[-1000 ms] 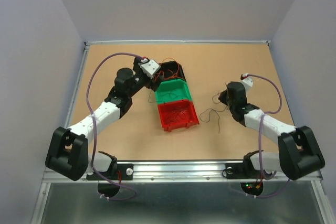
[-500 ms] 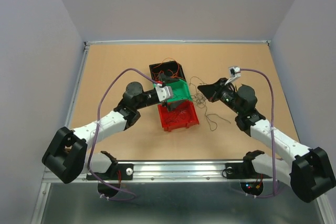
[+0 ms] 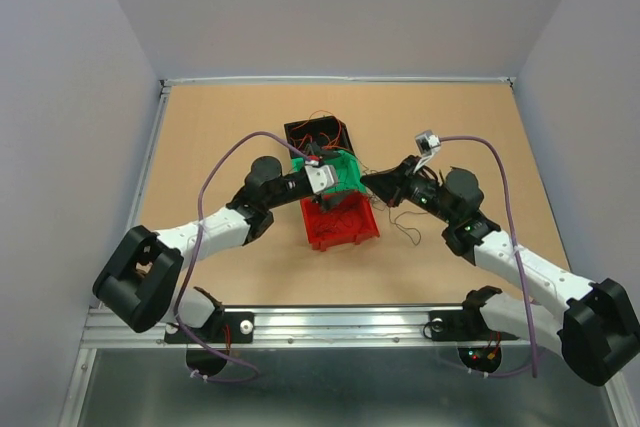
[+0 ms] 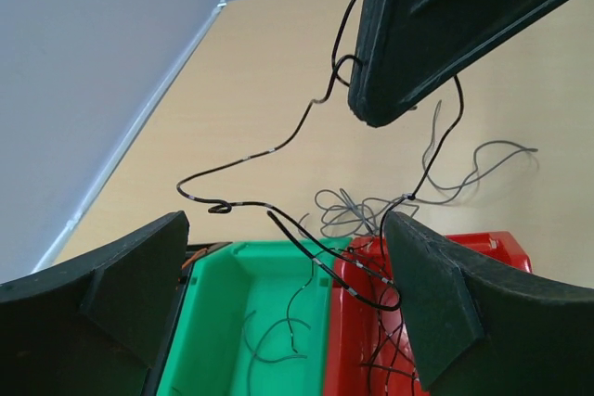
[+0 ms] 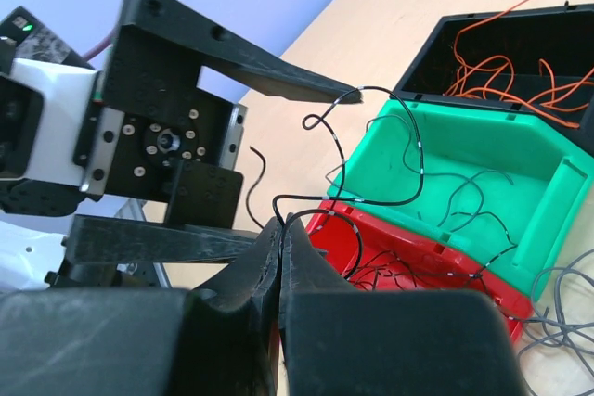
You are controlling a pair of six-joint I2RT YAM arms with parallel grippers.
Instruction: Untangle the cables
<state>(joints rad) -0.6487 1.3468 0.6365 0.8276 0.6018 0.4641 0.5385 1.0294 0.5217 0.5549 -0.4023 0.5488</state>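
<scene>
My right gripper [image 5: 281, 222] is shut on a thin black cable [image 5: 371, 199] with pale bands. The cable loops up from the pinch and trails down into the red bin [image 5: 422, 266]. From above, the right gripper [image 3: 370, 180] hovers at the right edge of the bins, tip to tip with my left gripper [image 3: 330, 187]. The left gripper [image 4: 286, 238] stands wide open above the green bin [image 4: 269, 322], and the held cable [image 4: 269, 149] hangs between and in front of its fingers [image 4: 130, 294]. Grey cables [image 4: 371, 212] lie tangled on the table beyond.
Three bins stand in a row: a black bin [image 3: 318, 134] with orange cables [image 5: 501, 71], the green bin [image 3: 345, 165] with a few dark strands, the red bin [image 3: 340, 225] with dark cables. Loose cables [image 3: 405, 230] lie right of the bins. Walls surround the table.
The left gripper swung from the black bin to above the green and red bins. The right gripper rose higher and moved left to the bins, carrying a cable.
</scene>
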